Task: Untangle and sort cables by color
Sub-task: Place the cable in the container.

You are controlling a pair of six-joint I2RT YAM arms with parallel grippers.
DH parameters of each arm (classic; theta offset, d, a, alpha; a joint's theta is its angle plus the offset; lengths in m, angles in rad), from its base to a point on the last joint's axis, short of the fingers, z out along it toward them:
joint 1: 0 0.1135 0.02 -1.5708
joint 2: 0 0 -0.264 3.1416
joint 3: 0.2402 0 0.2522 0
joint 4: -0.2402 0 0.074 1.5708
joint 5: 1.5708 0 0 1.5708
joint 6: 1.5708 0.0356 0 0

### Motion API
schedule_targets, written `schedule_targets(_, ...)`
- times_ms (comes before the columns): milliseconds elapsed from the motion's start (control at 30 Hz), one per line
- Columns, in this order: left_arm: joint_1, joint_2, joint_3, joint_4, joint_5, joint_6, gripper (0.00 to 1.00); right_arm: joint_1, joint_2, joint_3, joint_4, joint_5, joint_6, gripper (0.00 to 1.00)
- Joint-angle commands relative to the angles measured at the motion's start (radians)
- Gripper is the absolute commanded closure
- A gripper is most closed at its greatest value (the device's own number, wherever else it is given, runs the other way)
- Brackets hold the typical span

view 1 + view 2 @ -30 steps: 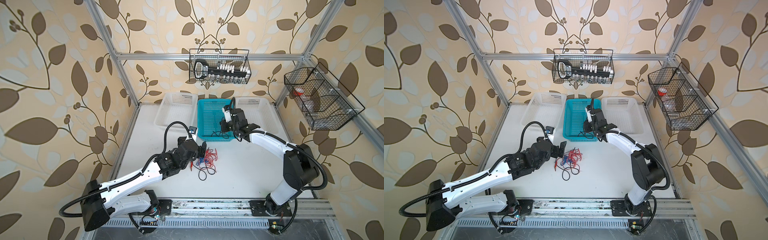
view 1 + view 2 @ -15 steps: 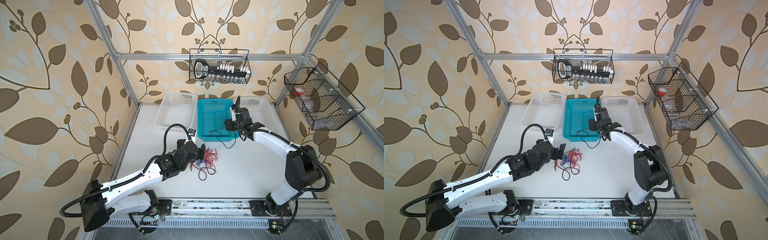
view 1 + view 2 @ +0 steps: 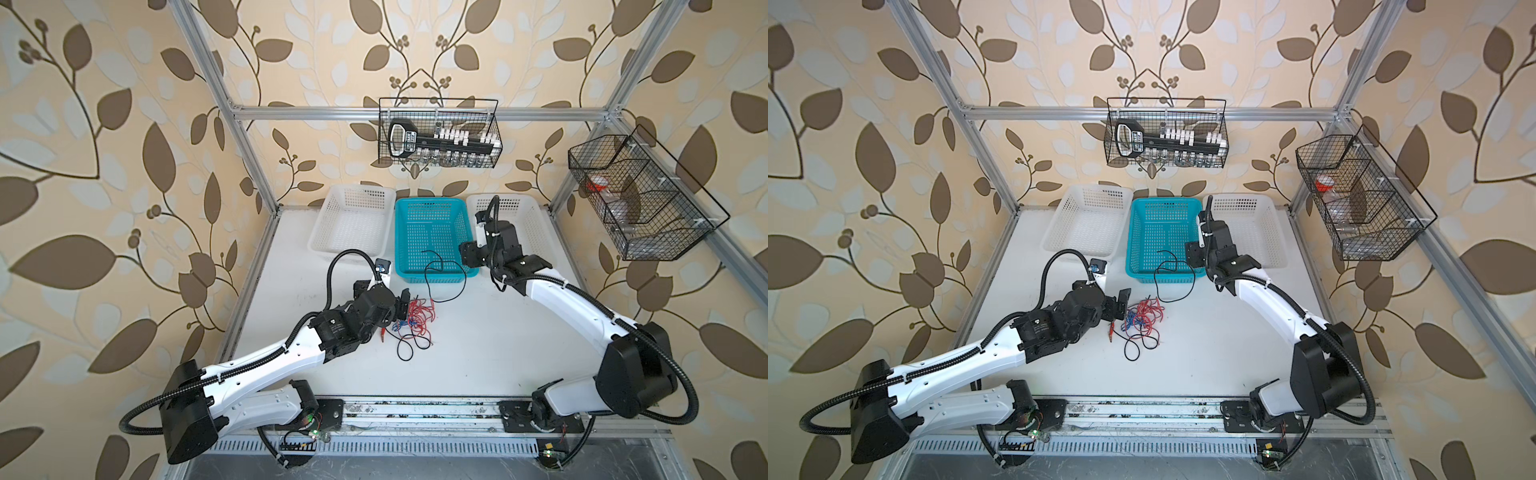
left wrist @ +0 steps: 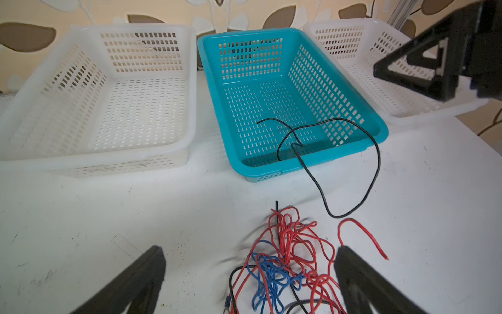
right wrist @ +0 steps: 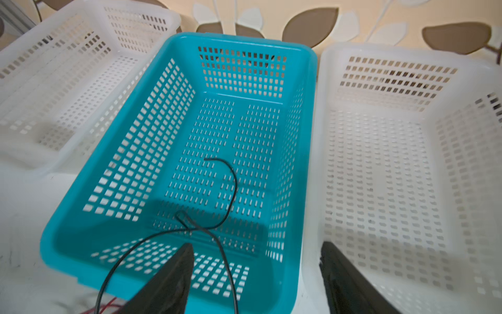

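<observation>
Table (image 3: 498,353) filling frame centre. Three baskets lining its upper edge: left basket (image 3: 361,190) and right basket (image 3: 528,216) white, teal basket (image 3: 428,202) between. Two grippers, both spread, pinching nothing: left gripper (image 4: 250,248) sitting at the tangle's left edge, right gripper (image 5: 257,244) hanging over teal's lower-right corner. One black cable (image 4: 376,163) draping over teal's lower rim. Red-blue-black tangle (image 3: 415,322) lying below it, strands uncountable.

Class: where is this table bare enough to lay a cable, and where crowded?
Bare: table between tangle and right arm; strip before the left white basket. Crowded: the tangle by the left gripper; front rim of teal basket, where a black cable drapes over.
</observation>
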Motion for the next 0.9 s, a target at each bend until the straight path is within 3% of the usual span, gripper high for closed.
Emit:
schedule_targets(0,0.012,-0.002,-0.002,0.014,-0.025,-0.02,0.01,0.01,-0.074,-0.102,-0.03,-0.042,0.039,0.26)
schedule_targets(267,0.014,0.016,-0.001,0.018,-0.01,-0.027,0.01,0.014,-0.234,-0.319,0.013,-0.105,0.112,0.29)
schedule_targets(700,0.015,0.018,-0.006,0.005,-0.004,-0.047,0.01,0.017,-0.083,-0.377,0.186,-0.22,0.169,0.45)
schedule_targets(800,0.015,0.02,-0.005,0.0,-0.008,-0.047,0.01,0.017,-0.049,-0.373,0.213,-0.234,0.173,0.54)
schedule_targets(867,0.017,0.024,-0.002,-0.005,-0.01,-0.045,0.01,0.017,-0.032,-0.368,0.221,-0.247,0.176,0.71)
